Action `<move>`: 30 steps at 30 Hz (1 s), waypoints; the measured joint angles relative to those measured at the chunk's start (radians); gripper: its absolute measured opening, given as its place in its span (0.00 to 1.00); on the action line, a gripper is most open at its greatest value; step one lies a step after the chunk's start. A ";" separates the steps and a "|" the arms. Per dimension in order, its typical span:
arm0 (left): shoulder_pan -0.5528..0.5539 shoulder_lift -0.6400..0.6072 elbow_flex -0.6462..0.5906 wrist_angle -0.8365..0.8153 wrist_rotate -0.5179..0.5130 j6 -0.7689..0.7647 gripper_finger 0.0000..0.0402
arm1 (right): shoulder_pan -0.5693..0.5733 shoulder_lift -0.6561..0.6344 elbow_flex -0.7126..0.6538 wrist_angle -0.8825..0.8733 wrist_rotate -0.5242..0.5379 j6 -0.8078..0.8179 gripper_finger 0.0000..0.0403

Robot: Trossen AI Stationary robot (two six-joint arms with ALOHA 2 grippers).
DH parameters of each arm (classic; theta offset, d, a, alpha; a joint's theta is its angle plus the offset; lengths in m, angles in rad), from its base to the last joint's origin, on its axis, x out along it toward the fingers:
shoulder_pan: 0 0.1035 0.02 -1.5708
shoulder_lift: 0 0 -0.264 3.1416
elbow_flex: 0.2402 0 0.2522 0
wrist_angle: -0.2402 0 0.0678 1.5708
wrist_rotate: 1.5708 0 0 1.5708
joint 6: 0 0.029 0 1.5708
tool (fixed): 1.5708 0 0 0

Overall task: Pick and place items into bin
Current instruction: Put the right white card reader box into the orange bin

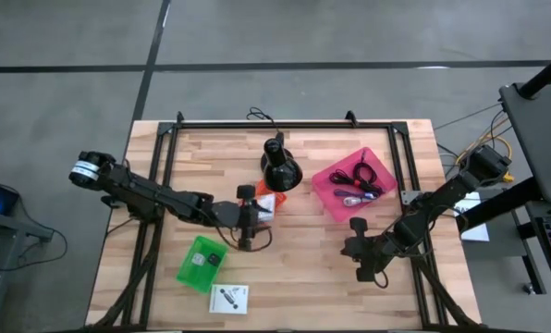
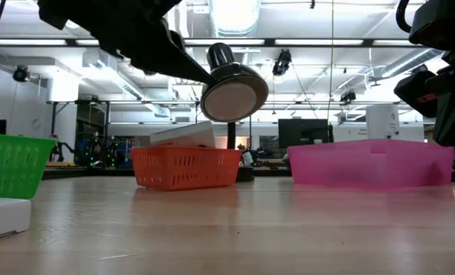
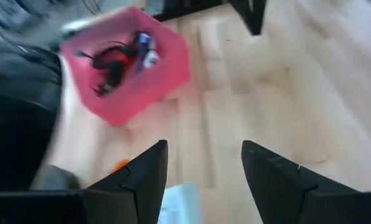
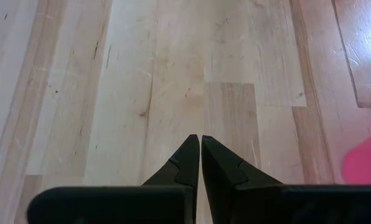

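My left gripper (image 1: pixel 257 217) (image 3: pixel 204 155) is open and empty, just above the orange bin (image 1: pixel 268 203) (image 2: pixel 185 166), which holds a white box (image 2: pixel 182 136) (image 3: pixel 180 202). My right gripper (image 1: pixel 359 252) (image 4: pixel 200 140) is shut and empty over bare wood, near the pink bin (image 1: pixel 354 185) (image 3: pixel 129 62). The pink bin holds black coiled cables (image 1: pixel 363 172) and a thin purple cord (image 1: pixel 349 196). A green bin (image 1: pixel 202 262) at the near left holds a small dark item (image 1: pixel 214 259). A white box with black print (image 1: pixel 229 299) lies flat on the table by the near edge.
The black desk lamp (image 1: pixel 278 166) stands just beyond the orange bin, between it and the pink bin. A black frame (image 1: pixel 285 125) runs along the table's far edge and down both sides. Bare wood lies between the bins and the near edge.
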 joint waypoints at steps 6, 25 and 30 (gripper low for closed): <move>0.000 0.005 -0.001 -0.071 0.125 -0.150 0.47 | 0.000 0.000 0.000 0.000 0.000 0.000 0.02; 0.037 0.135 0.003 -0.068 0.078 -0.101 0.06 | 0.000 0.000 -0.002 -0.001 0.000 -0.007 0.02; 0.070 0.132 0.003 -0.076 0.039 -0.102 0.01 | 0.000 0.000 -0.004 -0.001 0.000 -0.007 0.02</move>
